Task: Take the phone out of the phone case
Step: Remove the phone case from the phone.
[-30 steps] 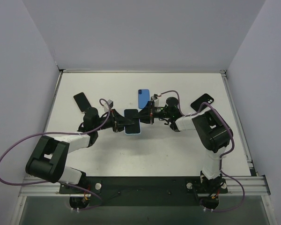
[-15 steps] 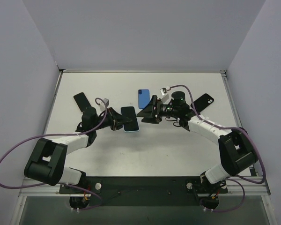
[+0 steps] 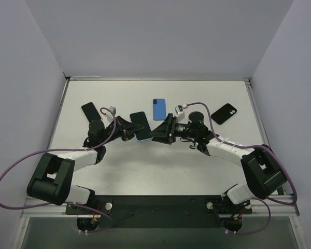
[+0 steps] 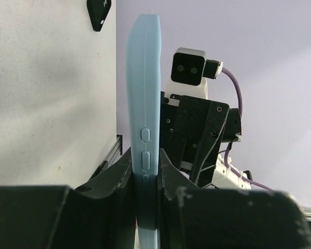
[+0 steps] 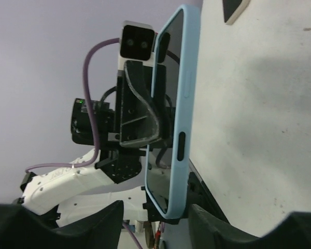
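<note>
Your left claw (image 4: 144, 174) is closed narrow on the front and back of the light blue phone case (image 4: 143, 78). It holds the case lifted over the white surface (image 3: 160, 166), near the middle. The phone (image 5: 168, 104) sits inside the case, with its dark screen showing. Your right claw (image 5: 155, 210) faces it with fingers spread wide, the case's end just ahead of them. You cannot tell whether they touch. A blue phone (image 3: 158, 109) lies flat just beyond. One black handset (image 3: 89, 111) lies to the left and another black handset (image 3: 224, 113) to the right.
</note>
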Controlling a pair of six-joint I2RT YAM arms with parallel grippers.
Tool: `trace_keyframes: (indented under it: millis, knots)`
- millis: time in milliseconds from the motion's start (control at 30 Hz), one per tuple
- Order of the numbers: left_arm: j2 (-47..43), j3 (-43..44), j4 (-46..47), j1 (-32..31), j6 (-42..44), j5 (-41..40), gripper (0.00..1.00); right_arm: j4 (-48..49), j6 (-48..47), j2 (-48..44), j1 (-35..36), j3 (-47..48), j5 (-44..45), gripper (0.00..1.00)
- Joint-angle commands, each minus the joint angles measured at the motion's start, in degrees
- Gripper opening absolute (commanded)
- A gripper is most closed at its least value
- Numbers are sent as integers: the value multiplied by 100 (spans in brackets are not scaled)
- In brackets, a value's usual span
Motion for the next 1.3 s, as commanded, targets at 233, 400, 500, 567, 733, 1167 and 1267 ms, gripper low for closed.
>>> trace_keyframes:
  millis: [233, 400, 500, 567, 733, 1167, 1267]
  knots:
    - [-108, 285, 884, 21, -193, -173, 0, 2441, 1343, 463, 110, -294, 271, 25]
    - [-126, 268, 963, 21, -237, -173, 0, 2388, 1317, 393, 128, -400, 412, 13]
    - [-152, 259, 1007, 21, -254, -182, 0, 2414, 1334, 358, 128, -391, 500, 0]
    - [-143, 198, 1095, 29, -307, -199, 0, 2737, 1561, 375, 128, -417, 622, 0]
    - [-21, -5, 2505, 29, -736, -489, 0, 3802, 2423, 516, 119, -278, 868, 0]
    - [-126, 1277, 3618, 21, -1186, -850, 0, 5147, 4366, 718, 119, 804, 1184, 0]
    - [-213, 1638, 3618, 21, -1265, -929, 0, 5201, 4621, 806, 119, 918, 1316, 0]
